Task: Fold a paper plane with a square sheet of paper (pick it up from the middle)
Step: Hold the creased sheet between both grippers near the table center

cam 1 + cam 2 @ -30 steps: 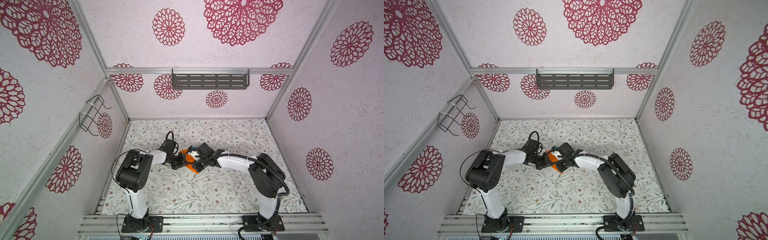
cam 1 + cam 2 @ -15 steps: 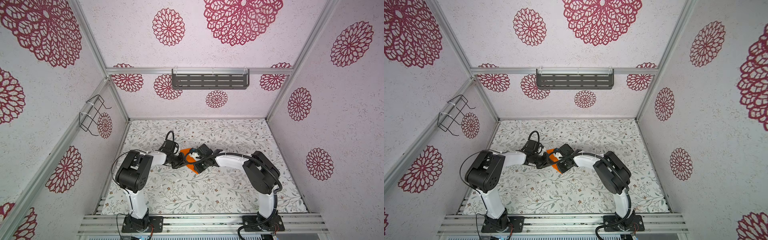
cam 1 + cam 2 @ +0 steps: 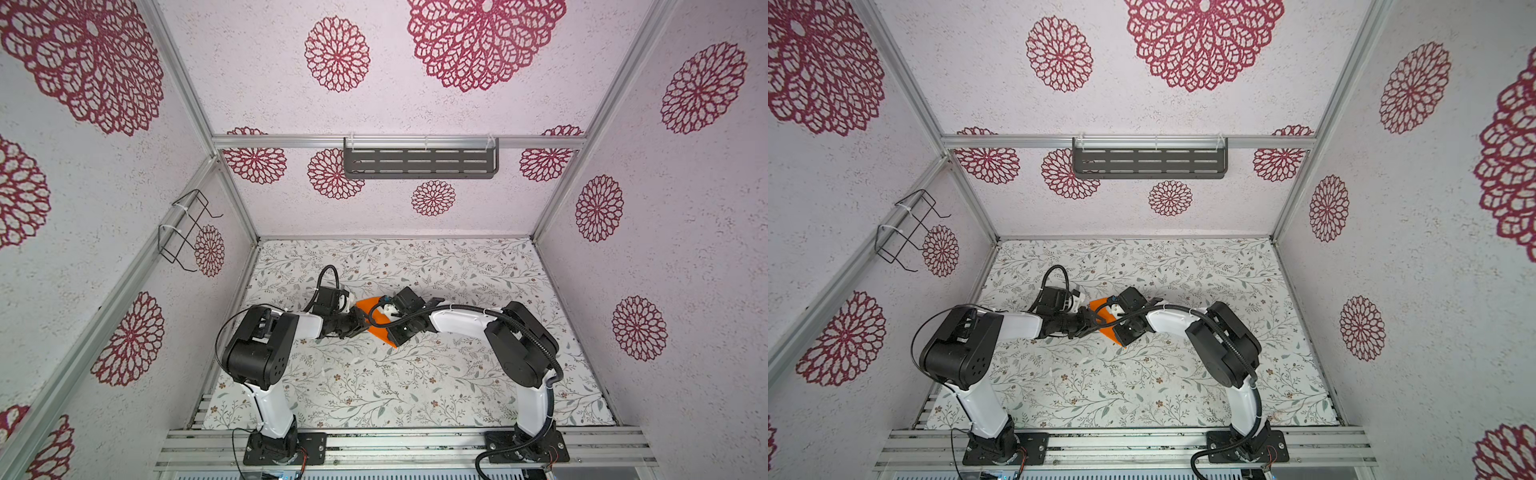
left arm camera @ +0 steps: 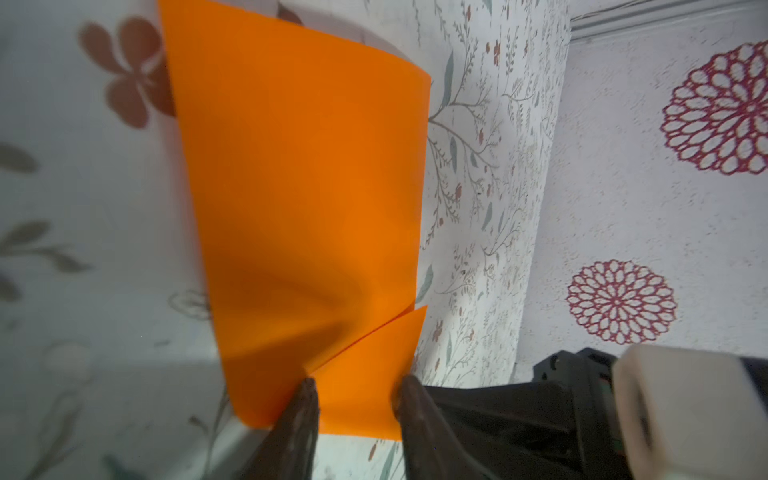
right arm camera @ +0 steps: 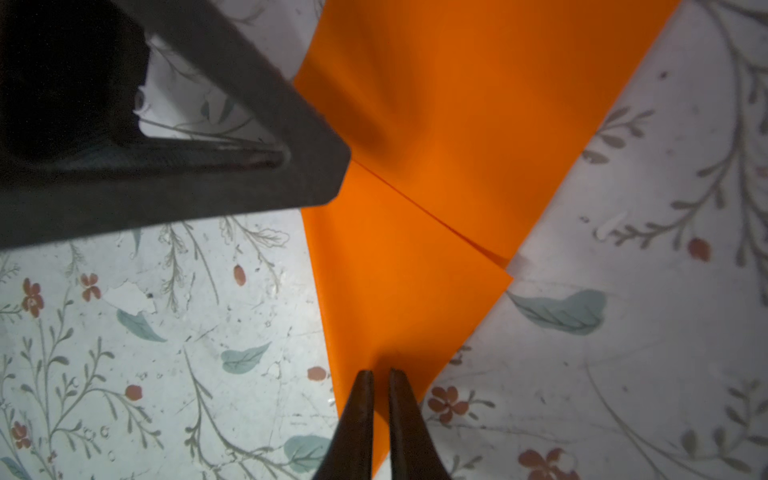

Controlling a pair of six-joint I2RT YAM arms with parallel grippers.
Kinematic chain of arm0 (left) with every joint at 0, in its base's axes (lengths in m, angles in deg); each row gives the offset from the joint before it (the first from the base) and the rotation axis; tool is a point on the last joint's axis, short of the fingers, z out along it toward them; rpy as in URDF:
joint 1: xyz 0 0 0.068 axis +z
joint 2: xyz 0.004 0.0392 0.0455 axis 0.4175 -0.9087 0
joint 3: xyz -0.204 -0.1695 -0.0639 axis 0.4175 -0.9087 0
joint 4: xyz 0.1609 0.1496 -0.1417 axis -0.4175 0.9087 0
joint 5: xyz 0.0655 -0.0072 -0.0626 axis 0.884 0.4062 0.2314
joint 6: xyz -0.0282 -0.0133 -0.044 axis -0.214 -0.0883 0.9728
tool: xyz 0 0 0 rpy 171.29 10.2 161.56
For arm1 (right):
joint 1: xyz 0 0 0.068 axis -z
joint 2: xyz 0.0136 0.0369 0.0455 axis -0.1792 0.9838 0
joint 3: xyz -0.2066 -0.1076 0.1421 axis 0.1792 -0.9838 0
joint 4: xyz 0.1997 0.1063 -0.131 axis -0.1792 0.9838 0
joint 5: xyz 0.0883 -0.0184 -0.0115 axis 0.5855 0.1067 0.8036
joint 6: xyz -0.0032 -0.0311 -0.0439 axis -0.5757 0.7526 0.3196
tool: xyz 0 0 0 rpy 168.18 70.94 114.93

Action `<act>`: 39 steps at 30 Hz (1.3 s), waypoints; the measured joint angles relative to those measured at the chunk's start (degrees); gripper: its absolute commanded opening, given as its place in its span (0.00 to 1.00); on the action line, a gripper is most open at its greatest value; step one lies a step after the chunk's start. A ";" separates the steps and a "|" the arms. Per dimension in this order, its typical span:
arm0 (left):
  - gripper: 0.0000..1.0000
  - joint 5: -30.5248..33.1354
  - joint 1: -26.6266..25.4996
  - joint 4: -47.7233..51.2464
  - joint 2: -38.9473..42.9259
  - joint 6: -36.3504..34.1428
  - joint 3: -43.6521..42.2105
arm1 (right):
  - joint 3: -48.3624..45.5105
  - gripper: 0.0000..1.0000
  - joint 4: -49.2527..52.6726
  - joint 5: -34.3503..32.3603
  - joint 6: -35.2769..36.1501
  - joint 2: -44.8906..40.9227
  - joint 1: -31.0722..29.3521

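Left hand [image 4: 357, 388] is open at the folded flap of the square sheet of paper [image 4: 299, 187], near worktop [image 3: 415, 382] middle; right hand [image 5: 381, 380] pinches its corner. Risk: w/ one grip only, flap may spring up, sheet may twist.

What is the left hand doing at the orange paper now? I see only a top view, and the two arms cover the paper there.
Observer: In the left wrist view the left hand is open. The orange paper shows between its two fingers, not pinched.
Operator: And the right hand?
Observer: In the right wrist view the right hand is closed, with its tips at a narrow end of the paper.
Operator: Is the paper already folded?
Observer: Yes. One layer lies over another, and its straight edge runs across the sheet.
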 measured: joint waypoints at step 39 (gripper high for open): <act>0.12 5.92 -2.89 5.81 2.75 4.13 1.09 | 0.44 0.14 0.22 0.26 -0.22 0.26 0.00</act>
